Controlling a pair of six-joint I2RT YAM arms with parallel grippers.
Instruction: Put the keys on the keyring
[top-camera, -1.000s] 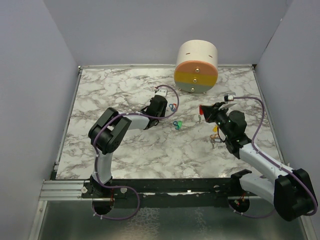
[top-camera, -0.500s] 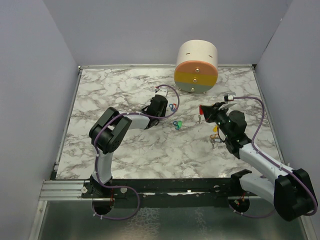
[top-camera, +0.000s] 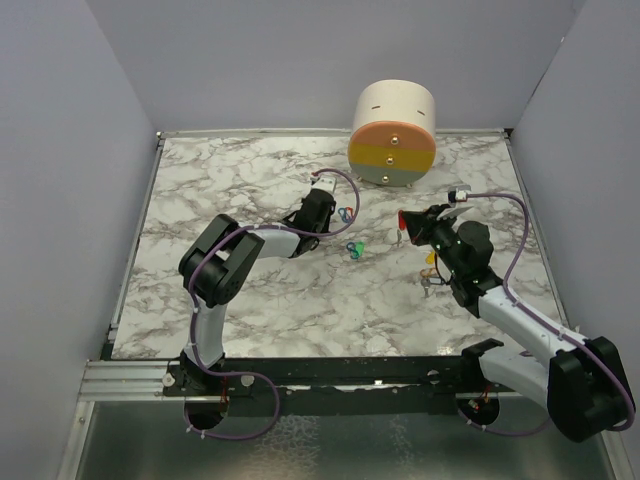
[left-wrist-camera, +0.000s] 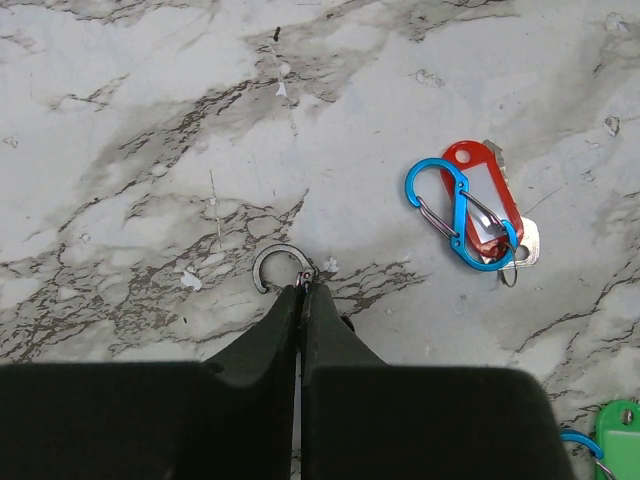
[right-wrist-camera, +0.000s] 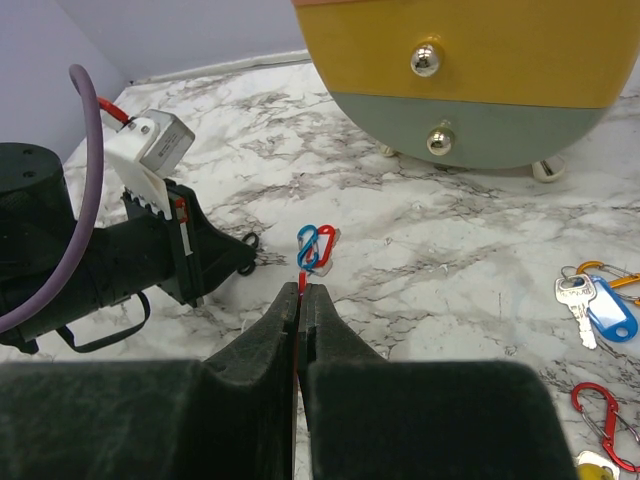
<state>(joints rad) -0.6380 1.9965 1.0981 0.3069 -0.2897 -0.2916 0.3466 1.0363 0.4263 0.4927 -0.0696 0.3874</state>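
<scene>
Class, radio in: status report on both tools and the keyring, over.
Left tool shut, pinching keyring edge. Right tool shut on red key. Blue clip lies apart, not blocking.

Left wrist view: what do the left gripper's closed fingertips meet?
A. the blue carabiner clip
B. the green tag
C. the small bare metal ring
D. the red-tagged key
C: the left gripper is shut with its tips pinching the edge of the small metal ring, while the blue carabiner clip lies apart to the right, across the red-tagged key.
</scene>
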